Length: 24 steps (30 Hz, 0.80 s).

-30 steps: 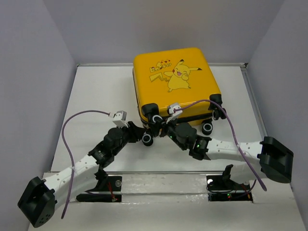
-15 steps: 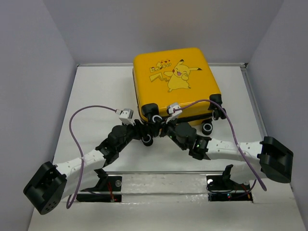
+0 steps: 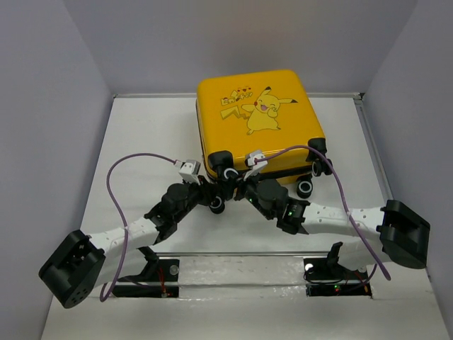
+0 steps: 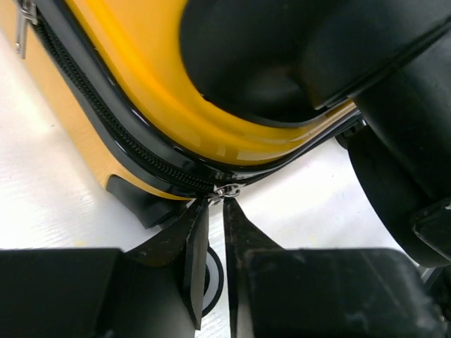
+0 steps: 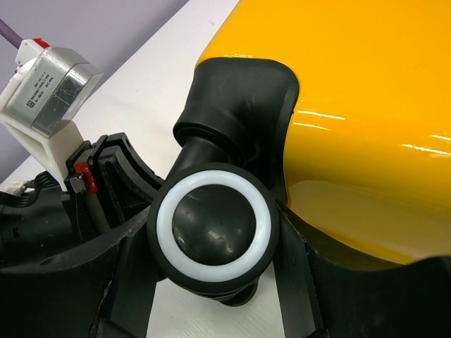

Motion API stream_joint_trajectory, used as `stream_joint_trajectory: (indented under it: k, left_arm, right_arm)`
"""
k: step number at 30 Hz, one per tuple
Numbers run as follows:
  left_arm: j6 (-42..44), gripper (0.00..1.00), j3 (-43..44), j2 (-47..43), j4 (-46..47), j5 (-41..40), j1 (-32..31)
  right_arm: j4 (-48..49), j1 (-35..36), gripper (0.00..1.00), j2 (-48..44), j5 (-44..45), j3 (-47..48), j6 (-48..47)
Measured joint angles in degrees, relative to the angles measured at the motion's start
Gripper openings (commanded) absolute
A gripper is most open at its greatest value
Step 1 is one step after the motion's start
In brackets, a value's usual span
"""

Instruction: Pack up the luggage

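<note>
Since both grippers are crammed at the same near corner of the luggage point(image 3: 258, 113), that's where I'd expect trouble. The luggage lies flat on the white table point(image 3: 141, 142), Pikachu side up, far edge close to the back wall.

The left gripper point(image 4: 215, 211) is pinched down to a sliver right at the zipper pull point(image 4: 229, 190). It looks like it has the tab by the very tips, though I can't swear to it. The right gripper point(image 5: 215, 236) is clamped on a wheel point(image 5: 211, 224), one finger on each side, apparently bracing the case.

What could go wrong, as I see it:
- With so shallow a tip grip, the pull could pop out on the first tug.
- The zipper track point(image 4: 106, 134) bends around the corner right there, so the slider could bind.
- If the wheel rolls in the right jaws, the whole case could skid.
- The two wrists are almost touching beside the luggage, so any sideways drag risks a bump.
- The right arm's purple cable point(image 3: 333, 170) drapes over the luggage's near edge and could snag a wheel.

For room, there's plenty of bare table on the luggage's left-arm side, a narrower strip on the other side, and almost nothing behind it.
</note>
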Motion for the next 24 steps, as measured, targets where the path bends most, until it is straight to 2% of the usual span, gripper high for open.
stream_joint_trajectory:
  k: [2,3,4,5,6,10,13,17,18,24]
  left_arm:
    - [0.1,0.2,0.0,0.5,0.3,0.4,-0.1]
    - [0.1,0.33,0.1,0.6,0.5,0.5,-0.1]
    - [0.2,0.41,0.2,0.7,0.5,0.6,-0.2]
    - [0.3,0.55,0.2,0.8,0.5,0.7,-0.2]
    - [0.0,0.59,0.2,0.9,0.8,1.0,-0.2]
    - [0.1,0.64,0.3,0.8,1.0,1.0,-0.9]
    - [0.4,0.6,0.3,0.8,0.9,0.1,-0.8]
    - [1.2,0.44,0.5,1.3,0.8,-0.3,-0.8]
    - [1.5,0.36,0.5,1.5,0.7,-0.7,-0.8]
    - [1.8,0.2,0.8,2.9,0.8,-1.4,-0.9]
  right_arm:
    - [0.0,0.0,0.07,0.0,0.0,0.0,0.0]
    - [0.0,0.0,0.07,0.0,0.0,0.0,0.1]
    - [0.0,0.0,0.07,0.0,0.0,0.0,0.1]
    - [0.0,0.0,0.07,0.0,0.0,0.0,0.1]
    - [0.0,0.0,0.07,0.0,-0.1,0.0,0.2]
    - [0.0,-0.1,0.07,0.0,-0.3,0.0,0.2]
    - [0.0,-0.1,0.07,0.0,-0.5,0.0,0.2]
    - [0.0,-0.1,0.07,0.0,-0.5,0.0,0.2]
    - [0.0,-0.1,0.07,0.0,-0.5,0.0,0.2]
    - [0.0,-0.1,0.07,0.0,-0.9,0.0,0.7]
